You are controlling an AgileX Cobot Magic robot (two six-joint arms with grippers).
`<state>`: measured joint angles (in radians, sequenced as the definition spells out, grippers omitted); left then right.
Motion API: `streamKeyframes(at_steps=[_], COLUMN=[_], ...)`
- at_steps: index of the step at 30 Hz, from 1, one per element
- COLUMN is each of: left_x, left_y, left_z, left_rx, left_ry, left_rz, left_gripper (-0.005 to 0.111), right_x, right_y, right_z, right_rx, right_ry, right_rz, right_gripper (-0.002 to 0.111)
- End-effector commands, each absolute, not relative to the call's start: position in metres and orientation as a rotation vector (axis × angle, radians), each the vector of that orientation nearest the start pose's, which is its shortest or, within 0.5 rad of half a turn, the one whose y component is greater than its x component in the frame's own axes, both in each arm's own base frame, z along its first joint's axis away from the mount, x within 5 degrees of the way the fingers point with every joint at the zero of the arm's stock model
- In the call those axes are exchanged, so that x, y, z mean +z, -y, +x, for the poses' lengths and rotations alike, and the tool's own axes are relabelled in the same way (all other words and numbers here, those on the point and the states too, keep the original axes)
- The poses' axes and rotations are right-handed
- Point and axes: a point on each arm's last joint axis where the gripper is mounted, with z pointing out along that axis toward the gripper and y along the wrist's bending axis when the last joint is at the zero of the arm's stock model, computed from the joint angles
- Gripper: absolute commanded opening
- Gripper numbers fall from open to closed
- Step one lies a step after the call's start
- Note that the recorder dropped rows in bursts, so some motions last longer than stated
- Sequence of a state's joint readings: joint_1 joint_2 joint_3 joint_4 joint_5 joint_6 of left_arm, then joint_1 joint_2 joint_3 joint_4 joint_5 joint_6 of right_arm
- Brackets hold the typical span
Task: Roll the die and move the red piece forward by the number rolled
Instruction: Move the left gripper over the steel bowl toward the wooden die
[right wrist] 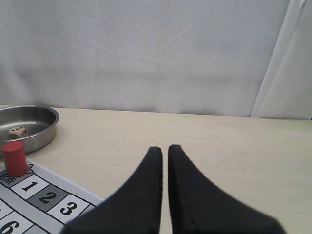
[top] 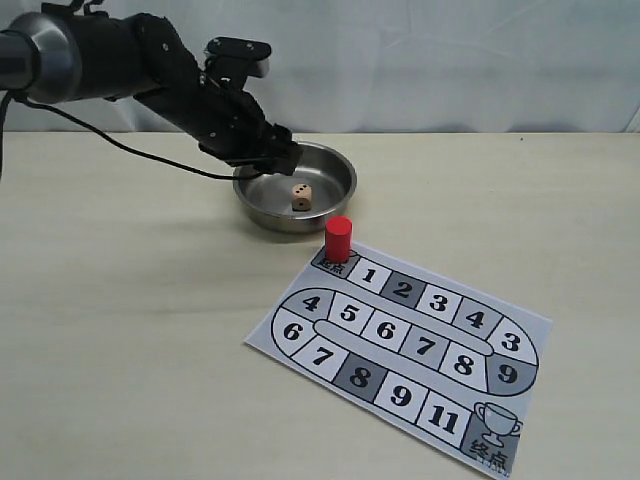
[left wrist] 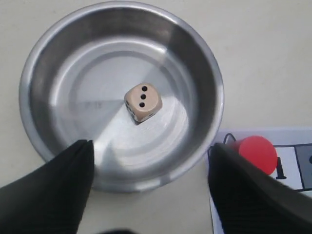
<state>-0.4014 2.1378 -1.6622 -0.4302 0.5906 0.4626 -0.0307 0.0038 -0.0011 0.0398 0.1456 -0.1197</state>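
Hovering left gripper over bowl, jaws spread, empty; showing right gripper pinched together, idle. Reading die mid-bowl (three pips up, apparently). Judging roll done. Next: grabbing red piece, at bowl's 5 o'clock on board, advancing three squares toward 4 o'clock.

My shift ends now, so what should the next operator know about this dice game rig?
Left gripper: jaws open, empty, above the round steel bowl.
Right gripper: shut, empty.
Small tan wooden die lies in the bowl, three pips up.
Short red cylinder piece stands on the start square of the numbered paper board.
Done: roll, it seems.
Left: move the piece three squares forward.
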Motion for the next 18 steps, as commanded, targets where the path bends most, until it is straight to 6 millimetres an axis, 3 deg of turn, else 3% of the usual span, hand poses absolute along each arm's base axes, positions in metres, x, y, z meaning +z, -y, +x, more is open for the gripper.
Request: streamKeyframes(at_steps=[1, 5, 10, 15, 18], left_x=[0.185, 0.171, 0.169, 0.162, 0.152], left_y=[0.212, 0.213, 0.218, 0.237, 0.244], left_z=[0.441, 0.448, 0.450, 0.444, 0.444], left_rx=[-0.397, -0.390, -0.472, -0.396, -0.380], left_ry=[-2.343, -2.326, -2.317, -2.230, -2.215], left_rz=[0.724, 0.669, 0.548, 0.755, 0.755], left_gripper=[0.063, 0.063, 0.063, 0.063, 0.063], right_x=[0.200, 0.200, 0.200, 0.200, 0.200], right_y=[0.001, 0.001, 0.001, 0.001, 0.001], right_z=[0.056, 0.056, 0.056, 0.056, 0.056], right_rx=[-0.084, -0.084, -0.084, -0.084, -0.084], right_ry=[-1.623, -1.623, -1.623, -1.623, -1.623], right_rz=[-0.044, -0.044, -0.044, -0.044, -0.044], right_gripper=[0.004, 0.004, 0.004, 0.004, 0.004])
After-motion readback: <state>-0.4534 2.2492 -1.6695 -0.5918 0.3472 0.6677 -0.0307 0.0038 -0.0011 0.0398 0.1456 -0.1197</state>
